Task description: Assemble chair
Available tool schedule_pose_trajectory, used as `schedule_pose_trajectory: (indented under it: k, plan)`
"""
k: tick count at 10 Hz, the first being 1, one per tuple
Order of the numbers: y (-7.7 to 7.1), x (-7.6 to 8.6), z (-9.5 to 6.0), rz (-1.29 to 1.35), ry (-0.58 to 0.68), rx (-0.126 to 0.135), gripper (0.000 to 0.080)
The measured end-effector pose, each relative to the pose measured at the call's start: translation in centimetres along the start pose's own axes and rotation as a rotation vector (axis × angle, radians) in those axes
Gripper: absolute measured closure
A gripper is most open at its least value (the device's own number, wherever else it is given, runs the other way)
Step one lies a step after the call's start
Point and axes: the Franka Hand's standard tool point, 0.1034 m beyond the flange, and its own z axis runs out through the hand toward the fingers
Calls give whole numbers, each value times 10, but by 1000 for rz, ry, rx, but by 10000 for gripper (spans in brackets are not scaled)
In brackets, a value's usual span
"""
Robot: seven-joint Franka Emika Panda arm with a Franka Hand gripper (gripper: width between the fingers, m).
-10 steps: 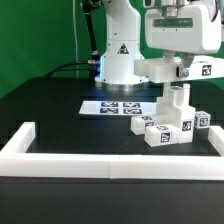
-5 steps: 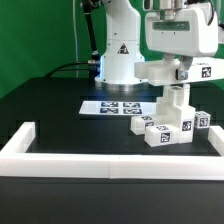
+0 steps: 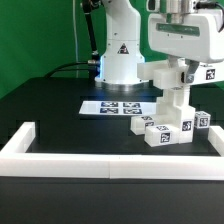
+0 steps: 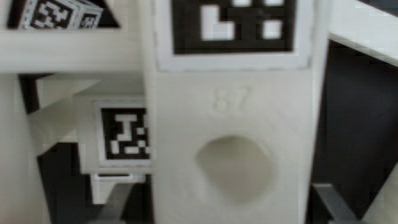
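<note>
Holding a Chair Piece Above the Pile

Pinching the flat white plastic chair slab (image 3: 168,80) with the two-finger gripper (image 3: 175,68), jaws narrow, just above the small white blocky plastic chair (image 3: 172,120) at the exterior view's right. Probably light, stiff and smooth, so slippery; best held by the flat sides. Little room below, so go down slowly. Plenty of bare black table (image 3: 50,120) beside, fenced by the long low white rail (image 3: 110,162).
</note>
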Motion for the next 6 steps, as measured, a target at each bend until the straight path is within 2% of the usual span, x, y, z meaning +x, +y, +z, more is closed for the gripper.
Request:
schedule_pose_trajectory:
  k: [6]
  plan:
    - [1, 1, 0, 11, -2, 1, 509]
